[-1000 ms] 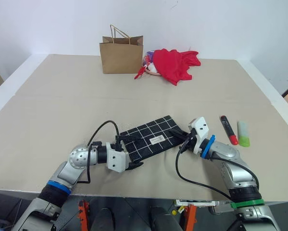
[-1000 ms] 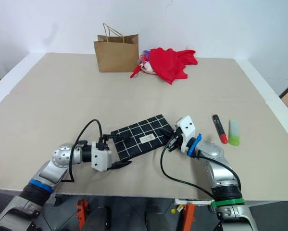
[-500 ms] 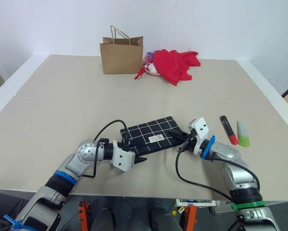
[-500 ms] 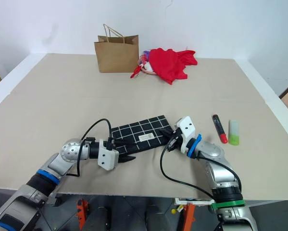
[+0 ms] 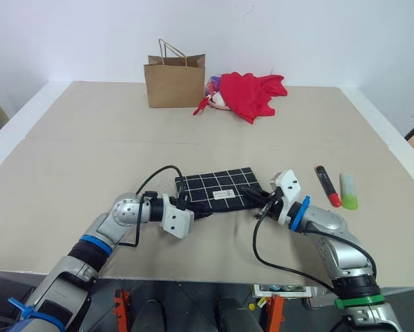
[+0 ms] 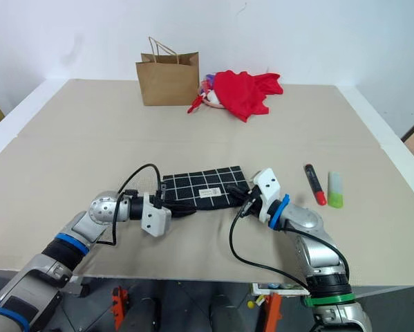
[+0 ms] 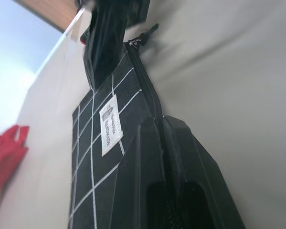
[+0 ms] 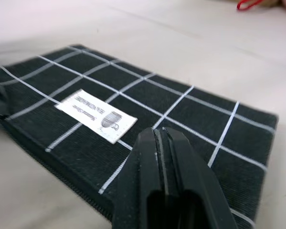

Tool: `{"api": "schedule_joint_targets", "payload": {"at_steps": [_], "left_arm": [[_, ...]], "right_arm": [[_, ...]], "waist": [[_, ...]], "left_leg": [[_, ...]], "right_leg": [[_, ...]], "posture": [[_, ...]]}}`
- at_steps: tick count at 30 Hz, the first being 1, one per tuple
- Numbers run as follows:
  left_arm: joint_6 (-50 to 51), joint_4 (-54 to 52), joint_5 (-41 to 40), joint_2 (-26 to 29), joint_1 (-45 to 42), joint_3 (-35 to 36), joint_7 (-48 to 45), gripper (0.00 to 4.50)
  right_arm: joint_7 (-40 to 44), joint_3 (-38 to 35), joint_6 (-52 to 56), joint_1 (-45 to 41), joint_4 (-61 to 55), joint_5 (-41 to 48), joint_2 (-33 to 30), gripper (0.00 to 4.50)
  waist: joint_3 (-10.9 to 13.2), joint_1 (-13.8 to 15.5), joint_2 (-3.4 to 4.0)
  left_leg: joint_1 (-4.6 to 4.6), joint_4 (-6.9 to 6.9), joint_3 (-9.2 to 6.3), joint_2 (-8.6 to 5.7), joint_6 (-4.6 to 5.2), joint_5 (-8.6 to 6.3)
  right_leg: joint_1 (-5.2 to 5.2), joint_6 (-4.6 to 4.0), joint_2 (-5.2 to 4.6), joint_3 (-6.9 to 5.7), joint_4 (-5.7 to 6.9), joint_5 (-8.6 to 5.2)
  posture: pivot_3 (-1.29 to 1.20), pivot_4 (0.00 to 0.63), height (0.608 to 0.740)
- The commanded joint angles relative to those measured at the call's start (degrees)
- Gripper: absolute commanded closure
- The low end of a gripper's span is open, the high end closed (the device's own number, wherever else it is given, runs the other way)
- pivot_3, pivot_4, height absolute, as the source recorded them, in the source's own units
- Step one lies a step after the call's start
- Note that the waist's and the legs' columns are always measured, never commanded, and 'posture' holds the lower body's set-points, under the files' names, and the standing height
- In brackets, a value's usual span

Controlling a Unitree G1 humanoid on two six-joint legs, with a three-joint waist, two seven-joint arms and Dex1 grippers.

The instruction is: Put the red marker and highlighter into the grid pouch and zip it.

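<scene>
Since 1 second ago, left fingers (image 7: pixel 162 143) have clenched on the grid pouch (image 5: pixel 217 190) edge; right fingers (image 8: pixel 158 157) look nearly closed.

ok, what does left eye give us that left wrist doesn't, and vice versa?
Left eye: red marker and highlighter side by side on the table, outside the grid pouch; brown paper bag at the far edge; both arms whole.
Left wrist: close-up of the zipper line, left fingers shut on the pouch's zipper edge, zipper pull at the far end by the right gripper.
Both: the pouch, its white label, the red cloth.
</scene>
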Motion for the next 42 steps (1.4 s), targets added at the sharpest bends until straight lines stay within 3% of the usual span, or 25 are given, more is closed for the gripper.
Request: {"api": "schedule_joint_targets", "payload": {"at_steps": [1,6,7,13,27,31,32,37,42], "left_arm": [[5.9,-0.7,-7.6,0.4,0.2,2.6,-5.0,4.5],[16.2,-7.0,-18.1,1.5,1.3,5.0,-13.2,4.5],[18.0,-8.2,-19.4,1.8,1.4,5.6,-14.2,4.5],[25.7,-13.4,-23.0,2.8,1.4,8.3,-17.0,4.5],[32.6,-20.4,-23.3,1.7,3.8,10.2,-16.6,4.5],[33.3,-21.2,-23.3,1.7,4.2,10.6,-16.5,4.5],[33.4,-21.2,-23.3,1.7,4.2,10.7,-16.4,4.5],[33.5,-21.2,-23.0,1.8,4.5,11.0,-16.2,4.5],[33.4,-20.9,-22.6,1.6,4.3,11.0,-16.2,4.5]], "right_arm": [[-0.5,-5.0,0.5,0.1,-6.0,4.1,-1.1,2.71],[6.6,-11.5,-0.7,7.8,-15.0,10.9,-6.6,0.23],[8.6,-12.4,-2.4,10.6,-16.5,11.3,-7.7,0.05],[12.0,-11.9,-12.9,17.7,-17.4,7.1,-9.0,0.05],[9.7,-9.6,-20.1,17.6,-10.3,3.8,-7.1,0.05],[10.5,-9.7,-21.6,18.1,-8.5,4.0,-7.5,1.35],[10.7,-9.7,-21.7,18.1,-8.4,4.1,-7.5,2.02],[11.1,-9.9,-22.1,16.9,-9.2,5.4,-7.6,4.35],[11.4,-8.8,-20.6,15.2,-10.3,6.1,-8.0,4.44]], "waist": [[0.0,-0.1,-0.01],[0.0,0.0,-0.03],[0.0,0.1,-0.03],[0.1,0.0,-0.03],[0.1,0.1,-0.07],[0.1,0.1,-0.06],[0.1,0.1,-0.06],[0.1,0.1,-0.06],[0.1,0.1,-0.06]], "left_leg": [[-0.03,0.0,0.0,0.0,0.0,0.0],[-0.26,-0.2,-0.03,0.0,-0.03,-0.08],[-0.29,-0.25,-0.06,-0.01,-0.03,-0.13],[-0.31,-0.18,-0.19,-0.04,0.4,-0.58],[-0.22,0.02,-0.2,-0.07,0.38,-0.57],[-0.22,-0.02,-0.21,-0.07,0.38,-0.58],[-0.23,-0.02,-0.21,-0.07,0.38,-0.58],[-0.21,0.0,-0.21,-0.08,0.38,-0.58],[-0.21,0.01,-0.21,-0.08,0.38,-0.57]], "right_leg": [[-0.01,0.0,0.0,0.0,0.0,0.0],[-0.23,0.22,0.0,-0.02,-0.02,-0.09],[-0.24,0.22,0.0,-0.04,-0.02,-0.18],[-0.18,0.07,0.0,-0.18,-0.02,-0.55],[0.0,0.07,-0.03,-0.19,-0.02,-0.51],[0.0,0.07,-0.03,-0.19,-0.02,-0.52],[0.0,0.07,-0.03,-0.19,-0.02,-0.52],[0.0,0.07,-0.03,-0.19,-0.02,-0.51],[0.01,0.07,-0.03,-0.19,-0.02,-0.51]], "posture": [[0.0,0.15,0.74],[0.0,0.15,0.74],[0.0,0.15,0.74],[0.0,0.15,0.74],[0.0,0.15,0.74],[0.0,0.15,0.74],[0.0,0.15,0.74],[0.0,0.15,0.74],[0.0,0.15,0.74]]}}
